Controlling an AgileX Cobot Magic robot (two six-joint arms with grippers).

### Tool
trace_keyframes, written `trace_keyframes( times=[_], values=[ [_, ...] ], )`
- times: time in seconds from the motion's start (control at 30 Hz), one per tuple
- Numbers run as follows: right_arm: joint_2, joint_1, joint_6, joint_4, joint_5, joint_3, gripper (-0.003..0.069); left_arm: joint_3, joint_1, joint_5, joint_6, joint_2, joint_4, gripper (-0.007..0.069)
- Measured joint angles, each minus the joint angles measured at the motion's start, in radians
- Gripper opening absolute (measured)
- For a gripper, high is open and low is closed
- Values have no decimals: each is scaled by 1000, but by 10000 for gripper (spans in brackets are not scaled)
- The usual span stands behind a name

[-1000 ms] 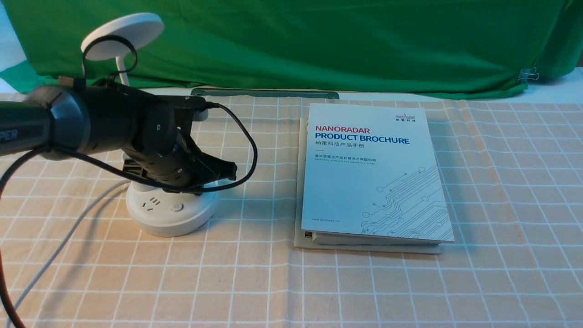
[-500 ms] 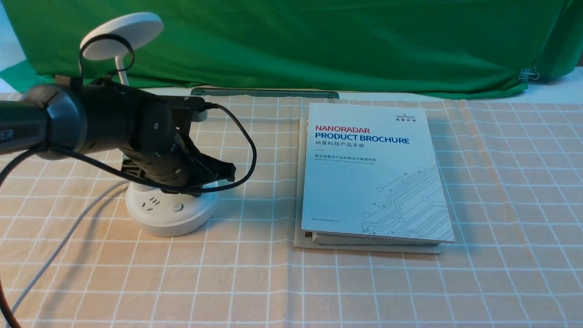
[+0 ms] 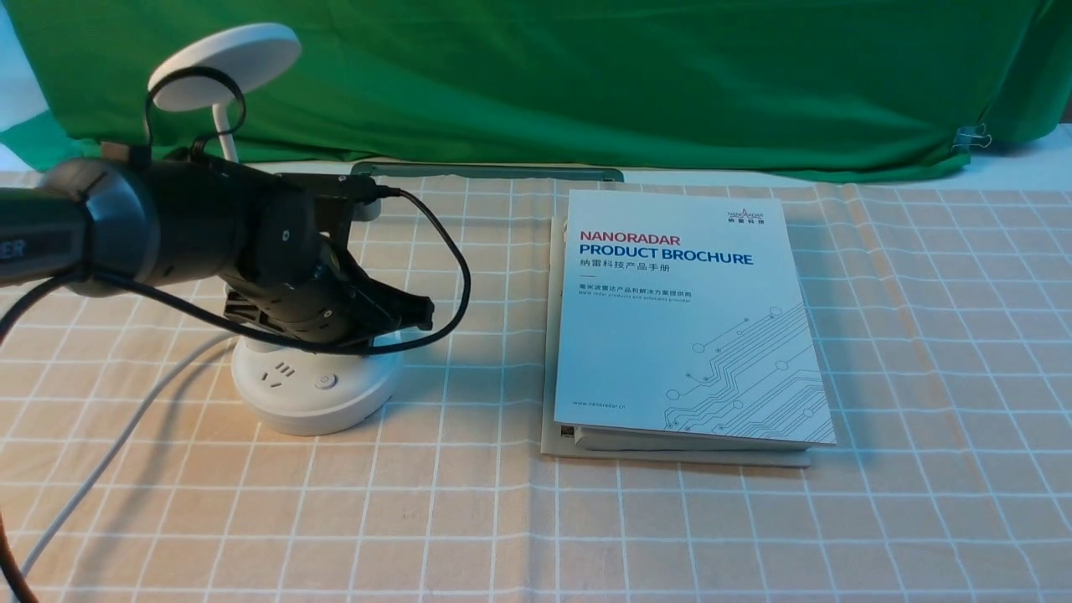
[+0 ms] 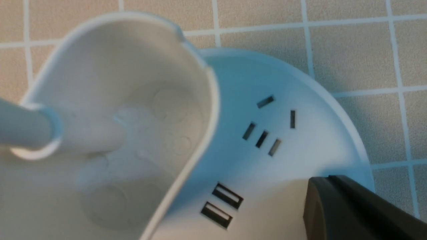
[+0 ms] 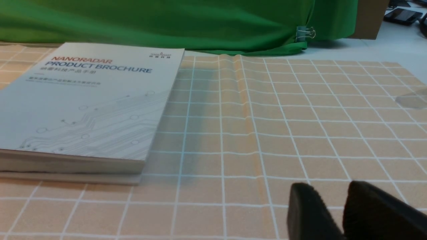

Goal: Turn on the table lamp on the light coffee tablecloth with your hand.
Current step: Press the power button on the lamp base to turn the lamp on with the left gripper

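The left hand (image 4: 328, 177) is clenched, its two black fingertips together with nothing between them, over the lamp's base; whether they touch it, I cannot tell. Its bulky wrist reaches in from the left side of the front view, a black cable looping round in front. The right hand (image 5: 328, 188), seen only in its own wrist view, is released, a narrow gap between its fingers. Under everything lies the tan cloth (image 3: 670, 536), ruled into squares by thin white lines, with a few soft creases. Behind it hangs the green backdrop (image 3: 586, 75), folded and wavy along its lower edge. The lamp (image 3: 311, 410) stands on the cloth at the left, its flat disc head tilted above the arm and its neck partly hidden behind it. The left wrist view shows the cup-shaped holder, with the neck beside it, and the socket slots in the base. To the right of the lamp, well apart from it, a white brochure (image 3: 687, 335) lies face up on a thicker stack (image 3: 670, 452). The lamp's pale cord (image 3: 117, 444) runs from the base toward the near left corner. The round button (image 3: 325, 381) sits on the base's near side, in front of the hand. A small metal clip (image 3: 971, 137) grips the backdrop near its right end.
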Motion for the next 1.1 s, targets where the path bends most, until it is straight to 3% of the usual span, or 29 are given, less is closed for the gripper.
trace_keyframes(
  times=[0.67,0.8,0.97,1.1],
  values=[
    [0,0,0,0,0,0,240,1,-1,40,9,-26,-31,1],
    [0,0,0,0,0,0,241,15,-18,100,71,-121,-115,1],
    [0,0,0,0,0,0,241,182,-106,116,285,-324,-354,1],
    [0,0,0,0,0,0,241,330,-175,34,439,-527,-493,1]
  ],
)
